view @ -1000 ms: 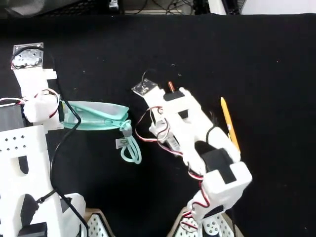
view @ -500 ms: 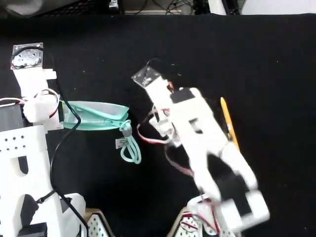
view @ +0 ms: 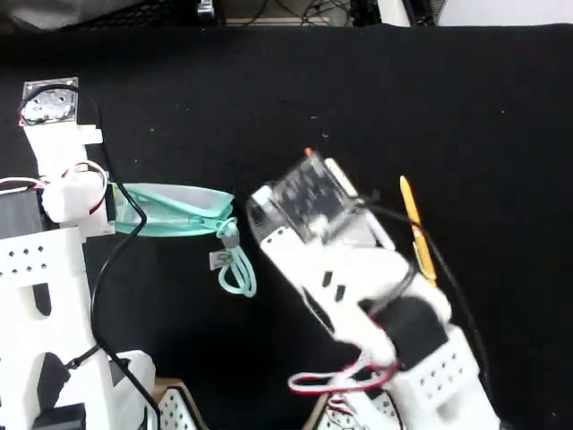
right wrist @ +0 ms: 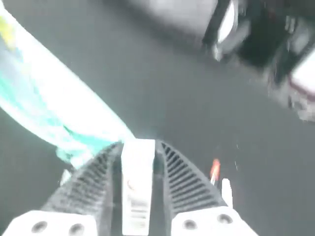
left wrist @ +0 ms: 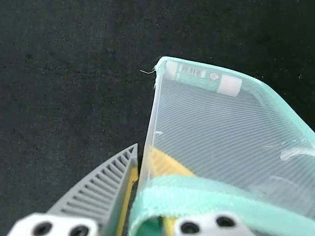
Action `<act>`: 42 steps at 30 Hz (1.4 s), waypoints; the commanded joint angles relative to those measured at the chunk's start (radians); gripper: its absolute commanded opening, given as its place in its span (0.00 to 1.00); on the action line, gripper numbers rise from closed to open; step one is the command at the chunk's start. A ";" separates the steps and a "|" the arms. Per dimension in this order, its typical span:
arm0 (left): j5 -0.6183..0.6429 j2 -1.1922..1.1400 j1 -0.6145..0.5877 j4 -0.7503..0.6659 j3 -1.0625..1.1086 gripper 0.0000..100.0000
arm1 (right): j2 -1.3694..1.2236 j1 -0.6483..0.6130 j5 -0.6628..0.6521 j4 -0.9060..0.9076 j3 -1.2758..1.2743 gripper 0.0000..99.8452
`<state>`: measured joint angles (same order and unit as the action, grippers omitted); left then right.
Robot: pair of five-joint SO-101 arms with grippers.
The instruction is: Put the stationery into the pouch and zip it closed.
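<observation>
The clear pouch (view: 175,210) with its teal zipper lies at the left, its teal pull loop (view: 235,269) trailing toward the near side. My left gripper (view: 109,210) is shut on the pouch's left end, and in the left wrist view its grey finger (left wrist: 106,189) presses the pouch (left wrist: 216,132) at the teal rim. The right arm (view: 358,269) is raised over the table's middle. Its gripper (right wrist: 139,145) is shut on a white eraser-like bar (right wrist: 138,187). A yellow pencil (view: 416,224) lies on the cloth just right of that arm.
A small orange-tipped piece (view: 309,154) and a white piece (view: 335,169) lie just beyond the right arm, also visible as the orange piece (right wrist: 214,168) and white piece (right wrist: 226,189). Black cloth covers the table; cables and equipment sit along its far edge.
The right arm has lifted, its wrist rising toward the camera. The left arm and the pouch have stayed still.
</observation>
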<state>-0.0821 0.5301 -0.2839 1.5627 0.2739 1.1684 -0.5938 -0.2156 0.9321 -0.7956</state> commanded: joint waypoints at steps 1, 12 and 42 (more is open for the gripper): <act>0.003 -0.011 -0.021 -0.005 0.016 0.03 | 0.102 -0.103 0.002 -0.218 -0.093 0.01; 0.003 -0.011 -0.021 -0.005 0.016 0.03 | 0.183 -0.354 -0.002 -0.964 -0.461 0.01; 0.003 -0.011 -0.021 -0.009 0.030 0.03 | -0.315 -0.250 -0.002 -1.255 -0.355 0.01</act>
<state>-0.0821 0.5301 -0.2854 1.5597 0.2831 0.8646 -0.8777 -0.2156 -0.2923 -1.1976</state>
